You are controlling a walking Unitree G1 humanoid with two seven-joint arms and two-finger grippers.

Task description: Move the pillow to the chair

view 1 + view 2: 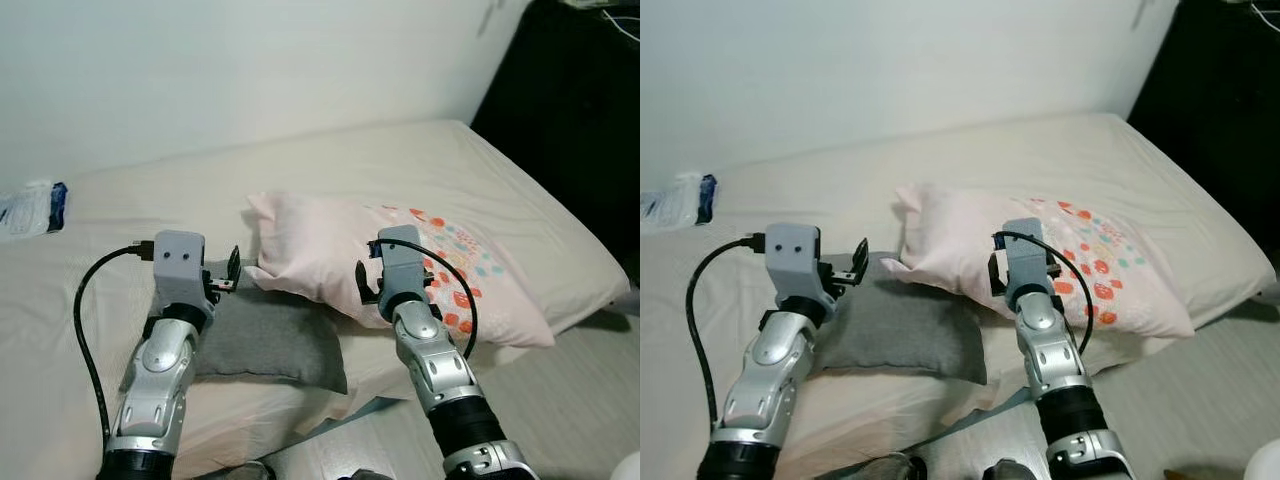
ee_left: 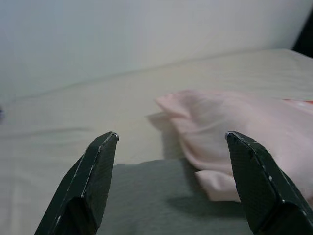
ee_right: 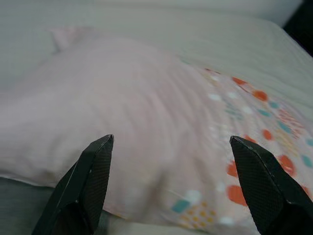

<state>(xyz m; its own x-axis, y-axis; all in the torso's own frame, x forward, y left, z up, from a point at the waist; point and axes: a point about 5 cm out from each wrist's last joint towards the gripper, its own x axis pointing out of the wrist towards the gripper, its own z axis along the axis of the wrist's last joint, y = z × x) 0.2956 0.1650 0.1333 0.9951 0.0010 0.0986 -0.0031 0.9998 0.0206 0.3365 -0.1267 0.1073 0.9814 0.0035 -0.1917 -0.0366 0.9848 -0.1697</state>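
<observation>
Pillow (image 1: 400, 260), one: pale pink case, plain over the half toward the robot's left, printed over the other half with dots and small patches in orange-red, teal and yellow. Soft, slightly rumpled, one corner pointed up toward the wall. It lies flat on the bed (image 1: 330, 165), running slantwise from the middle toward the bed's right edge. Its near-left edge overlaps the grey cushion.

Grey cushion (image 1: 265, 340), one: plain dark grey, flat, at the near edge of the bed, partly under the pillow's edge and directly ahead of the left arm.

Bed, one: cream sheet, smooth, set against a white wall (image 1: 250, 60).

Packet (image 1: 30, 208), one: white and blue, on the bed's far-left side, well apart from the pillow. Its contents cannot be made out.

Left gripper (image 2: 171, 142), one: fingers spread wide apart, holding nothing, poised over the grey cushion with the pillow's left corner just ahead of it. A black cable (image 1: 90, 300) loops from its wrist housing.

Right gripper (image 3: 171, 147), one: fingers spread wide apart, holding nothing, poised above the pillow's near edge around the middle, pink fabric between the fingers and the printed part just beside. A black cable loops from its wrist too.

Floor (image 1: 560, 400), light-coloured, showing below the bed at near right. A dark area (image 1: 580, 90) stands beyond the bed's right side.
</observation>
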